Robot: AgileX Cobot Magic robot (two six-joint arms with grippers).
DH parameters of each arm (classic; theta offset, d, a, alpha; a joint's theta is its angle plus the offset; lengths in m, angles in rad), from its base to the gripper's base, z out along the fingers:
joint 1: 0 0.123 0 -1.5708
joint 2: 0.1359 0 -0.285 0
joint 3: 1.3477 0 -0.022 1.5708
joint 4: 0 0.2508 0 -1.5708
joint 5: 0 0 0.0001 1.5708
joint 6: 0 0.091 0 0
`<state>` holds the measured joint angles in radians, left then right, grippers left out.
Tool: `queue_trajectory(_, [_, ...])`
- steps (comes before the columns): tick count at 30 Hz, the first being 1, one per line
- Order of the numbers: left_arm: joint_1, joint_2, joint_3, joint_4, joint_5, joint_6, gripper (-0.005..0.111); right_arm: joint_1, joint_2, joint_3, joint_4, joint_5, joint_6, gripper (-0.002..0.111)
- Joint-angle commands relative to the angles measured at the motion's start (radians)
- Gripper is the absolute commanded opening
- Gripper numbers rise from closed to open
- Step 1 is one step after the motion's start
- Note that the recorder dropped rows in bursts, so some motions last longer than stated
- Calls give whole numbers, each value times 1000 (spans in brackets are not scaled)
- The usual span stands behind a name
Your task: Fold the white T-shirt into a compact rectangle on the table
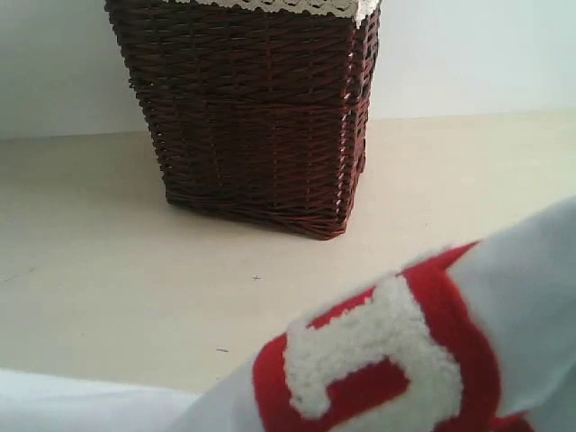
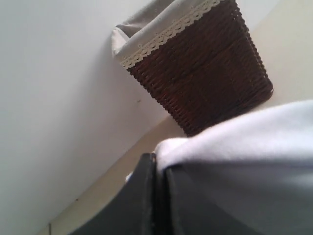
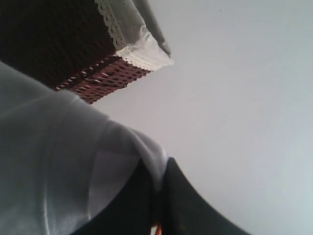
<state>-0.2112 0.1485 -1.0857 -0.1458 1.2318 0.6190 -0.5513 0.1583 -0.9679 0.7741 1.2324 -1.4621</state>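
Observation:
The white T-shirt [image 1: 522, 270] fills the near lower right of the exterior view, close to the camera, showing a fuzzy white letter edged in red. No gripper shows in that view. In the left wrist view my left gripper [image 2: 157, 164] is shut on a fold of the white T-shirt [image 2: 244, 137], which drapes over one finger. In the right wrist view my right gripper [image 3: 159, 171] is shut on the white T-shirt [image 3: 58, 147], cloth pinched between its dark fingers. The beige table [image 1: 108, 270] lies beyond the shirt.
A dark brown wicker basket [image 1: 261, 117] with a white lace-trimmed liner stands on the table at the back, against the pale wall [image 1: 477, 54]. The same wicker basket [image 2: 205, 73] shows in the left wrist view, and the wicker basket [image 3: 58, 44] in the right wrist view.

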Motion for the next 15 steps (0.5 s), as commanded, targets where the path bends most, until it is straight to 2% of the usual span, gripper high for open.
queue_trajectory(1, [2,-12,36,2,-11,-110,0,-1,-19,-6,-34,-11,81,0])
queue_trajectory(6, [2,23,257,7,-11,-84,0,-1,-17,83,-35,-11,103,0])
queue_trajectory(9, [2,108,417,7,-11,88,0,-1,8,244,0,-11,38,0])
queue_trajectory(11, [2,160,469,7,-101,145,0,-1,35,317,32,-20,-50,0])
queue_trajectory(15, [2,294,528,7,-291,210,0,-1,122,433,140,-196,-236,0])
